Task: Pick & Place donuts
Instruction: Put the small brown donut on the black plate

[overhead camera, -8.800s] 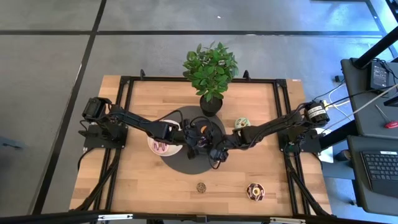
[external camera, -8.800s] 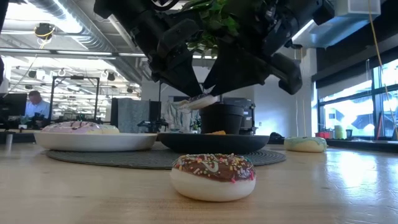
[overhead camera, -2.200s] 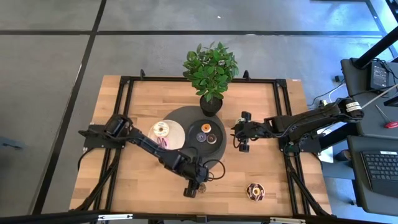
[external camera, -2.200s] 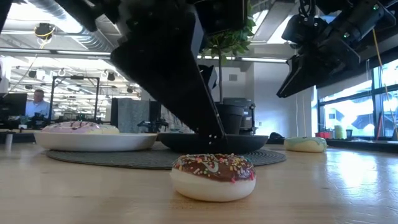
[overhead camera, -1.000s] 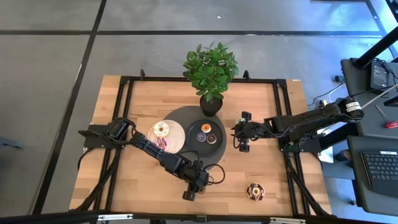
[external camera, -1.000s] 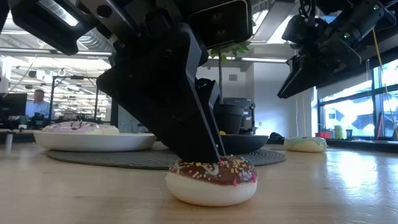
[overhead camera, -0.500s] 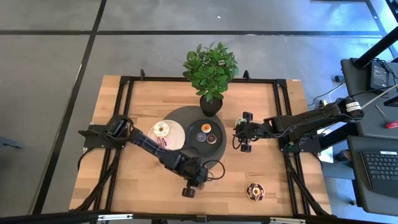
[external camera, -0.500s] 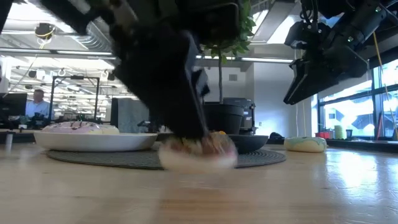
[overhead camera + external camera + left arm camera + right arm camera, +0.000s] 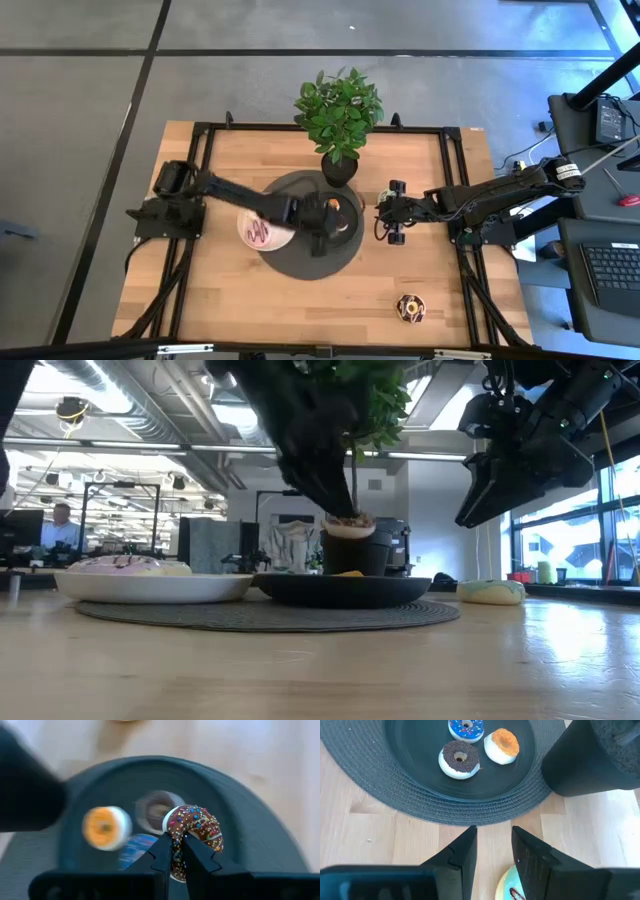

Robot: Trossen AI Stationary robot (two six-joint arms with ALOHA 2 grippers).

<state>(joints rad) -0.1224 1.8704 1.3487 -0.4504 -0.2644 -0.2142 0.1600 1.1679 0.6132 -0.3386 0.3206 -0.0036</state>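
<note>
Since a second ago, we note the left gripper (image 9: 177, 851) has left the table's front edge, taking the sprinkled chocolate donut (image 9: 192, 831) with it, and now hangs above the black plate (image 9: 346, 238). Its fingers are pinched close on the donut's rim, the ring held on edge clear of the plate; in the low view the donut (image 9: 349, 525) shows as a pale shape above the plate (image 9: 345, 589).

On the black plate we record an orange donut (image 9: 502, 745), a blue donut (image 9: 466, 728) and a dark cookie-crumb donut (image 9: 459, 759). The white plate (image 9: 150, 587), beside it on the grey mat (image 9: 310, 262), carries a pink-iced donut and a cream-iced one. Another chocolate donut (image 9: 410, 307) lies near the table's front right.

The right gripper (image 9: 493, 851) waits above the wood just right of the mat, its fingers parted and holding nothing. A pale green donut (image 9: 511, 885) lies just below it, also visible in the low view (image 9: 491, 591). A potted plant (image 9: 339, 118) stands behind the mat. A person (image 9: 62, 528) sits far off in the room.
</note>
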